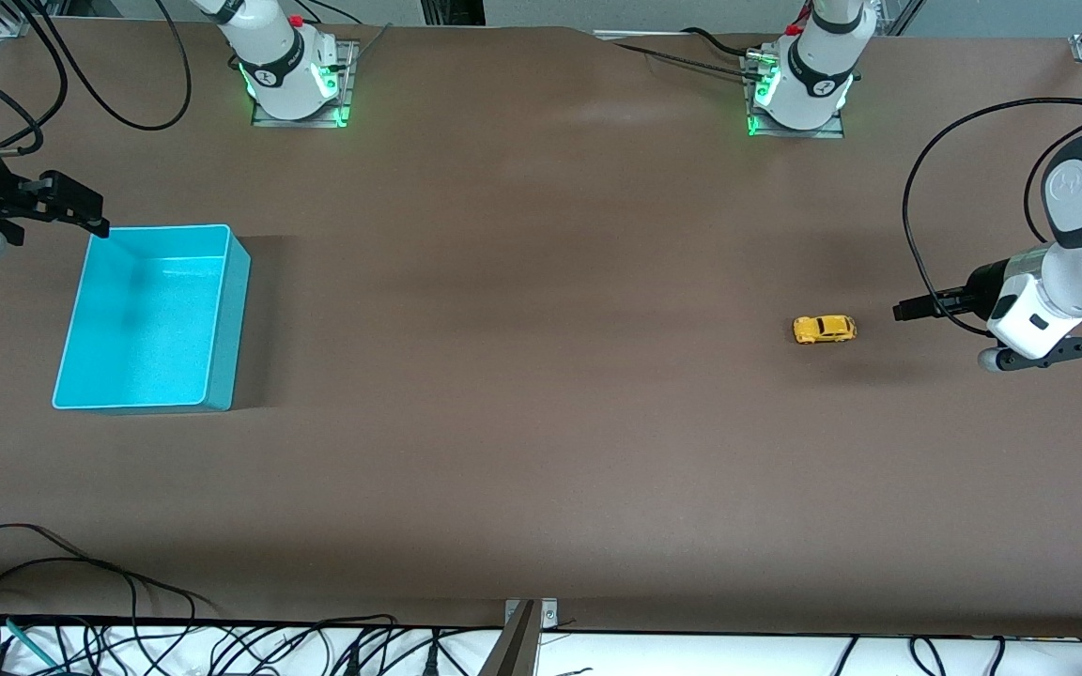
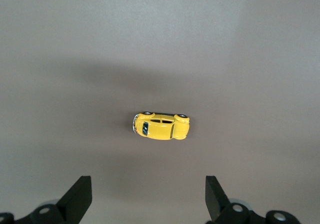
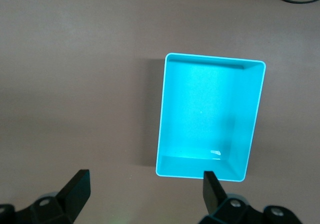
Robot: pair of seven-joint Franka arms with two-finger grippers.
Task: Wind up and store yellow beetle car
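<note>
My left claw (image 2: 148, 199) hovers wide open and empty by the yellow beetle car (image 1: 824, 329) on the bench (image 1: 541, 422); right claw (image 3: 145, 196), open and empty, over the turquoise bin (image 1: 226, 319).

Left arm reaching in from the right edge of the front frame, wrist bent, left gripper (image 1: 907, 309) hanging low in the air at middle right with its black fingers (image 2: 80, 196) spread wide and holding nothing. Right arm waiting at the left edge, right gripper (image 1: 95, 223) hanging at upper left, fingers (image 3: 77, 189) likewise parted and empty.
</note>
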